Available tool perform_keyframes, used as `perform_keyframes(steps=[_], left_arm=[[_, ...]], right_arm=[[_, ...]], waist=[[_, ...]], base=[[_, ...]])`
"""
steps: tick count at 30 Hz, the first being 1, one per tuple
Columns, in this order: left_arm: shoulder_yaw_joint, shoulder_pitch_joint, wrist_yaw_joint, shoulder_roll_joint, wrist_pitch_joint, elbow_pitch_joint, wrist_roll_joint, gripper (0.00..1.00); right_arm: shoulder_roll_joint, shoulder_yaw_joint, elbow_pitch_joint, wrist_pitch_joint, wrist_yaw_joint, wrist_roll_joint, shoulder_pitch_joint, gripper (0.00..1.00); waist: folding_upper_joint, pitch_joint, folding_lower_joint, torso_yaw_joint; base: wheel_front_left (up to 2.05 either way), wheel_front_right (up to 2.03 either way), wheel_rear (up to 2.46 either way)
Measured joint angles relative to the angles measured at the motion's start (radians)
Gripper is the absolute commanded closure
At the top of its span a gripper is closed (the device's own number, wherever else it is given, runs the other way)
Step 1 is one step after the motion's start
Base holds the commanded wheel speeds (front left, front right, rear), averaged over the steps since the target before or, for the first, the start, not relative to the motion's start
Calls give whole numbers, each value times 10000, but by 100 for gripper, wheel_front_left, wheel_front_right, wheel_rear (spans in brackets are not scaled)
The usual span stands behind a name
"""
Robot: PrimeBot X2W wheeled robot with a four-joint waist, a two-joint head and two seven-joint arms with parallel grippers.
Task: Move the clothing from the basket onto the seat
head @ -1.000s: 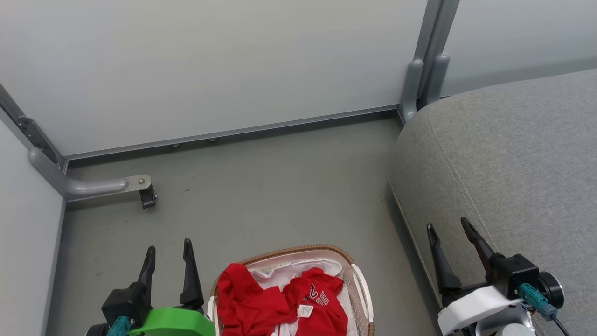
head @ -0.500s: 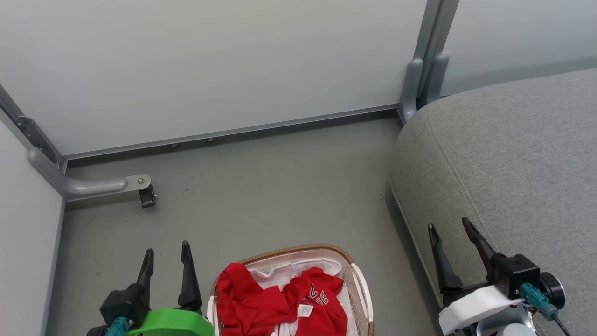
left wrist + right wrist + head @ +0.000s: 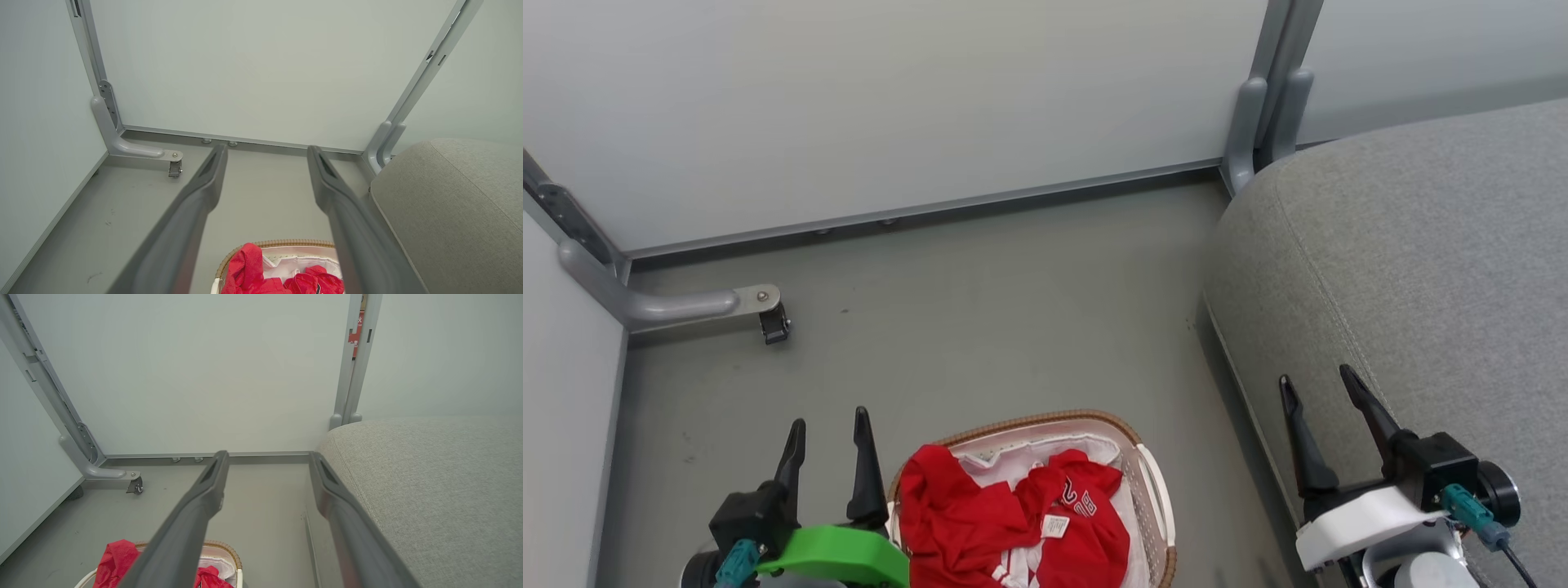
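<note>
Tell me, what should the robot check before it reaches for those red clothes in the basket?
1. Left end effector open, holding nothing: ok.
2. Right end effector open, holding nothing: ok.
3. Clothing lies on top in the basket, uncovered: ok.
4. Seat in sight, to the basket's right: ok.
5. Whole basket inside the head view: not ok, its near end is cut off at the bottom edge.
6. Number of garments in the heap: cannot tell, they are bunched together.
</note>
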Motion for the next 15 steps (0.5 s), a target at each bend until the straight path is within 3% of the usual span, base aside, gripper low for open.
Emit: perform_keyframes(steps=[8,15], left_arm=[[-531,-1326,-153,8,-2,291,548,0],[-1400,-3172,-332,8,-6,1532,1045,0]], right_arm=[[0,-591,-316,0,2,-267,-869,0],[-4,-1152,-922,-13,6,-458,-2143,0]], waist=[[0,1096,0,-21],[0,2585,1,-84]], base=[[0,0,0],[0,0,0]])
